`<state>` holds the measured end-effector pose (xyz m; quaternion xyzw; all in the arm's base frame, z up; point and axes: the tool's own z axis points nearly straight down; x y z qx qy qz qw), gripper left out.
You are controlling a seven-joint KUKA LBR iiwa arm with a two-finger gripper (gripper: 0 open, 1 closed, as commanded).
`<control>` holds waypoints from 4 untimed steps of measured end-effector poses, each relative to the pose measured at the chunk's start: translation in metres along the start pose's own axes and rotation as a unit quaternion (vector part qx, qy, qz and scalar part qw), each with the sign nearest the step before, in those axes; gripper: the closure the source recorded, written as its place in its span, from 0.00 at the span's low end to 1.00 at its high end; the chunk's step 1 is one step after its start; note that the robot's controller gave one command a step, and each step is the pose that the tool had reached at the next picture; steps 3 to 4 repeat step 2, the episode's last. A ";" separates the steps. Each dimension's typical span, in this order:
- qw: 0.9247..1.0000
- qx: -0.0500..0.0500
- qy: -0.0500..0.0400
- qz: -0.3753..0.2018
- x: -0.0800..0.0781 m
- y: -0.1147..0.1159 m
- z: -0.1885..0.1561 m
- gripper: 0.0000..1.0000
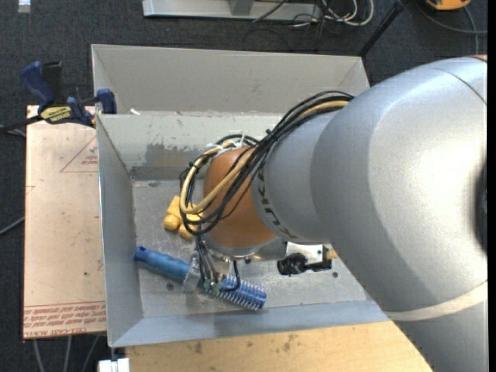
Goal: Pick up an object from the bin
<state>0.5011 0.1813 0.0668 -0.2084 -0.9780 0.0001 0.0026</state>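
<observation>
Blue brush [177, 269] lies flat on the bin [116, 231] floor, toward the bin's front-left corner and close to the front wall. Its long axis runs slantwise to the bin's front wall: handle [157, 260] toward the bin's left wall, bristle head [249, 294] toward the bin's middle and nearer the front wall. Gripper [208, 276] is down at the bin floor right over the brush's mid-section, where handle meets head. I cannot tell if the claw is released or clenched, since the orange cover [232, 208] and cables crowd it. Judgement: the brush looks like light, stiff plastic. The handle is smooth and roundish, so it could roll or slip, and the bristles are soft and give no firm hold. Best grab is across the handle near the neck, squeezing at right angles to the long axis. A hold that close to the middle may still let the bristle end droop. Also in the bin are a yellow lumpy thing [173, 217] farther back near the left wall and a small black-and-white thing [301, 263] toward the right side. Both are apart from the brush.
</observation>
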 end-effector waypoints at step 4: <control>1.000 -0.002 -0.004 -0.002 -0.001 0.002 -0.122 1.00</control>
